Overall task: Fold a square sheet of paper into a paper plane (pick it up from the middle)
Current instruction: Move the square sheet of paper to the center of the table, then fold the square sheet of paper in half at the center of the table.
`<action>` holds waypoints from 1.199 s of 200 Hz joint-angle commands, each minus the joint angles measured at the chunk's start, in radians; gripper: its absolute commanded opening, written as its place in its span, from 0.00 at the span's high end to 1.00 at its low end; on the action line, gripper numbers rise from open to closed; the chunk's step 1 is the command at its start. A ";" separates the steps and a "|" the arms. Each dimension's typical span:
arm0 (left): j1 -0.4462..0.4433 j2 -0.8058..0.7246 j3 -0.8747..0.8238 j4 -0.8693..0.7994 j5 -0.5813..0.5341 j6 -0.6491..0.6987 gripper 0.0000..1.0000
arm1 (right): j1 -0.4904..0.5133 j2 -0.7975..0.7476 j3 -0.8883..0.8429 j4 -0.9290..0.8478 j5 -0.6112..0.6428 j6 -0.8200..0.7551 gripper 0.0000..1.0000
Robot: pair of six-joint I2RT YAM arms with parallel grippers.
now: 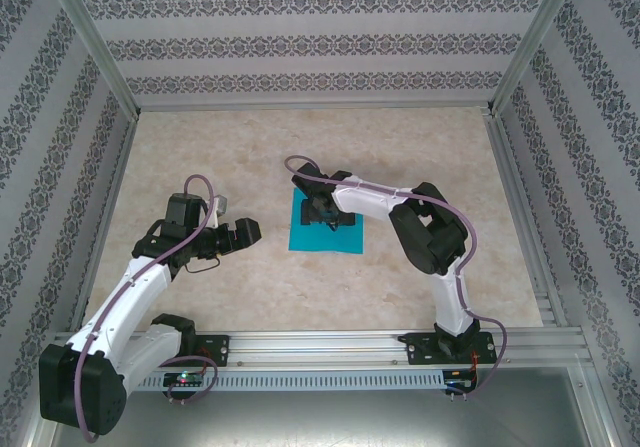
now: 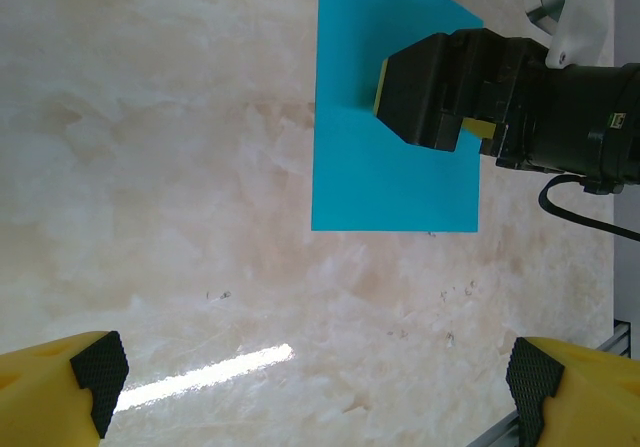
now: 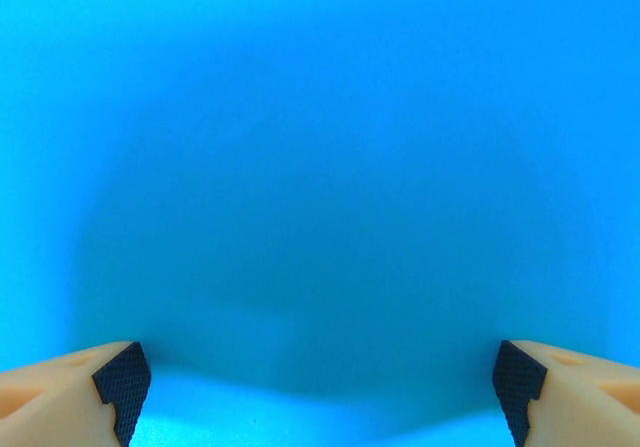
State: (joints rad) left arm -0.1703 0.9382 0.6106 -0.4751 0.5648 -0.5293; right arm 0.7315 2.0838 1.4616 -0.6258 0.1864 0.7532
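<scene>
From above, the square sheet of paper lies flat on the marbled counter, roughly between the two arms. The right claw reaches in from the right and points down over the sheet's centre, which fits the instruction to lift it from the middle. The left claw sits to the left of the sheet, apart from it and well above bare counter. It seems parked where it can step in once folding starts.

The left wrist view looks across the counter at the sheet, which is unfolded, with straight edges and flat corners. The right claw is over its middle. The left claw has its jaws spread wide at the bottom corners of the view, with nothing between them.

The right wrist view looks straight down on the sheet from very close, with a soft shadow pooled beneath. The right claw is spread wide, its black pads far apart and pinching nothing. Whether they touch the paper I cannot tell.

No fold exists yet, so the task looks to be at its very start. A thin flat sheet offers no edge at its centre. The next move probably calls for pressing down and drawing the jaws together to raise a ridge, and the paper may slide or crumple as that happens.
</scene>
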 commanded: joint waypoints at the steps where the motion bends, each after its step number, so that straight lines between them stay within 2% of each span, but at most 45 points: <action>1: -0.008 -0.025 -0.010 0.004 -0.002 -0.009 0.00 | 0.014 0.039 0.002 -0.052 0.026 -0.025 0.08; 34: -0.009 -0.033 -0.022 0.009 -0.004 -0.009 0.00 | 0.015 -0.032 -0.014 0.002 0.009 -0.132 0.08; 67: -0.009 -0.034 -0.028 0.018 -0.001 -0.012 0.00 | 0.008 -0.072 -0.016 -0.005 -0.004 -0.168 0.09; 98: -0.008 -0.030 -0.026 0.018 0.001 -0.006 0.00 | -0.008 -0.086 -0.036 0.004 -0.054 -0.046 0.10; 126: -0.009 -0.028 -0.024 0.020 0.005 -0.005 0.00 | -0.005 -0.078 -0.029 0.001 -0.030 0.041 0.09; 169: -0.009 -0.030 -0.022 0.013 0.011 0.002 0.00 | -0.014 -0.031 0.007 -0.042 0.034 0.077 0.09; 240: -0.009 -0.021 -0.026 0.026 0.015 0.003 0.00 | -0.014 0.032 0.049 -0.020 -0.004 0.052 0.13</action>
State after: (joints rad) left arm -0.1703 0.9199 0.5873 -0.4721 0.5690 -0.5289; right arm 0.7216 2.0819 1.4796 -0.6395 0.1829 0.8028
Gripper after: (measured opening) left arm 0.999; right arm 0.877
